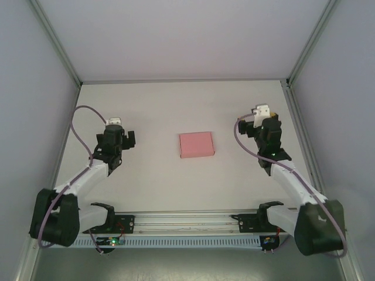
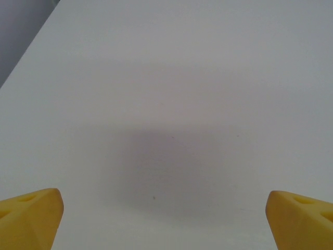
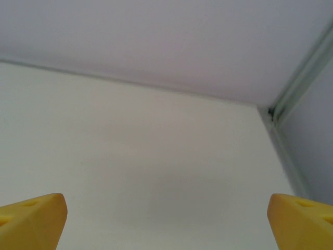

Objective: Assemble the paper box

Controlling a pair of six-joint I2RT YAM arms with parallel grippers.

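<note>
The paper box is a small pale pink closed rectangle lying flat in the middle of the white table. My left gripper hovers well to its left, apart from it. My right gripper hovers well to its right, also apart. Both stand open with nothing between them: in the left wrist view the yellow fingertips sit wide at the bottom corners over bare table, and in the right wrist view the yellow fingertips do the same.
Grey enclosure walls ring the table, with aluminium frame rails along the left edge and right edge. The far right corner post is ahead of my right gripper. A slotted rail runs along the near edge between the arm bases.
</note>
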